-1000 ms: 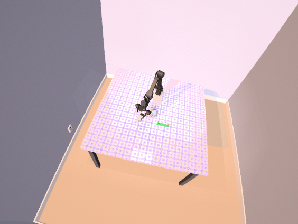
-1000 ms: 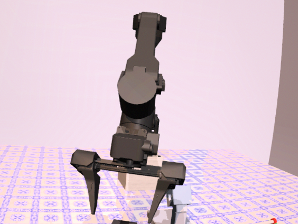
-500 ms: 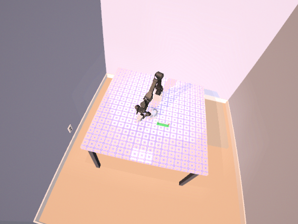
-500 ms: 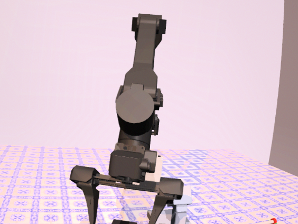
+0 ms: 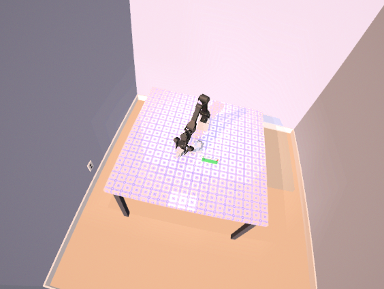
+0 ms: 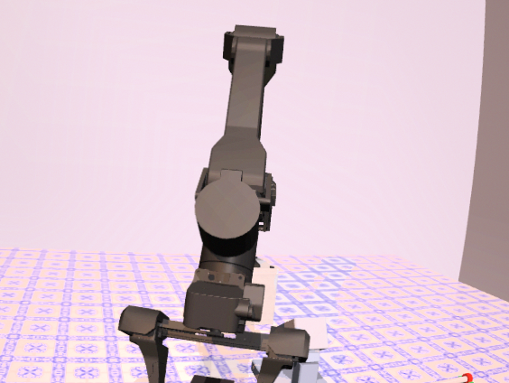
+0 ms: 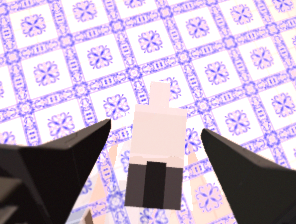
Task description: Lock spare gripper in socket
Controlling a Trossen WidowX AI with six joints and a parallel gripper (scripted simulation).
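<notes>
My gripper (image 5: 182, 151) (image 7: 156, 127) is open and empty. Its fingers point down, one on each side of the spare gripper, with a gap on both sides. The spare gripper (image 7: 159, 134) (image 5: 178, 153) is a pale pink block with a narrow spigot at one end and dark jaws at the other. Only its dark part shows at the bottom edge in the exterior view. The grey-white mount (image 5: 198, 146) (image 6: 309, 371) stands beside my gripper, partly hidden by a finger in the exterior view. The lock pin (image 6: 455, 380), pale with a red end, is at the green holder (image 5: 210, 161), away from the mount.
The patterned table (image 5: 153, 184) carries everything. The arm's pale base block (image 5: 203, 125) (image 6: 268, 295) stands behind the mount. In the exterior view, my gripper's finger on the picture's right overlaps the mount; the frames do not show whether they touch.
</notes>
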